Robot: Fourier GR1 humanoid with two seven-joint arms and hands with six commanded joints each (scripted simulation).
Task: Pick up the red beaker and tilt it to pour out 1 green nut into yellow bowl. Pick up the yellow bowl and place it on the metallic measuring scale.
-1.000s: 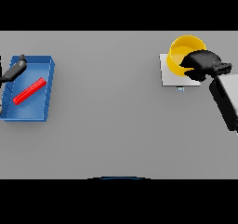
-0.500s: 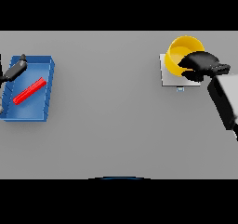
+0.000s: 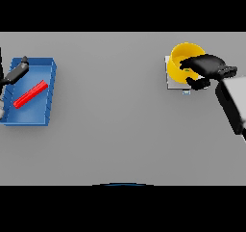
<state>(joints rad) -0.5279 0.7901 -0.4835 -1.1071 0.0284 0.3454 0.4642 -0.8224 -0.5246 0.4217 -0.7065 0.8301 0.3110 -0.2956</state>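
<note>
The yellow bowl (image 3: pixel 181 58) sits on the metallic measuring scale (image 3: pixel 171 82) at the far right of the table. My right hand (image 3: pixel 207 66) reaches over the bowl's right side, with its fingers curled over the rim and the thumb by the bowl's near edge. A small green speck (image 3: pixel 186 70) shows inside the bowl beside the fingers. At the far left the red beaker (image 3: pixel 30 94) lies on its side in the blue tray (image 3: pixel 48 96). My left hand (image 3: pixel 17 72) hangs over the tray's far left corner with straight fingers, holding nothing.
The scale has a small display tab (image 3: pixel 186 92) on its near edge. The grey table (image 3: pixel 115 120) stretches between the tray and the scale.
The bowl and my right hand have shifted slightly left and toward me, so the bowl now covers more of the scale. The left hand and the beaker have not moved.
</note>
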